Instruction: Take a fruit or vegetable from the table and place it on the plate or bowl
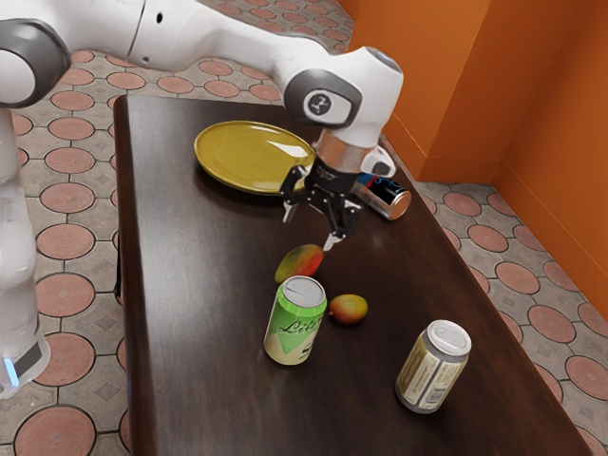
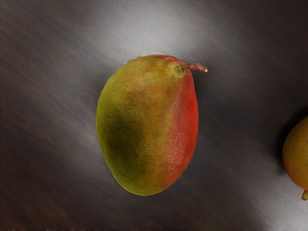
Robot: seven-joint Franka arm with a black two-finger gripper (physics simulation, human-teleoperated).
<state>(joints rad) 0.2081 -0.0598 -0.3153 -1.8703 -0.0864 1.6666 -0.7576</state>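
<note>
Directly over the mango [image 1: 298,262], end effector [image 1: 309,231] wide apart, empty; stalk [image 2: 195,67] plain from the wrist view.

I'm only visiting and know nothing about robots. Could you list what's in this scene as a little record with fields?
arm: gripper open, holding nothing, hovering above the larger mango
fruit: larger mango lies on the table; smaller mango lies beside the green can
dish: yellow plate, nothing on it
cans: green can and beige can standing; third can lying on its side
progress: no fruit on the plate yet
</note>
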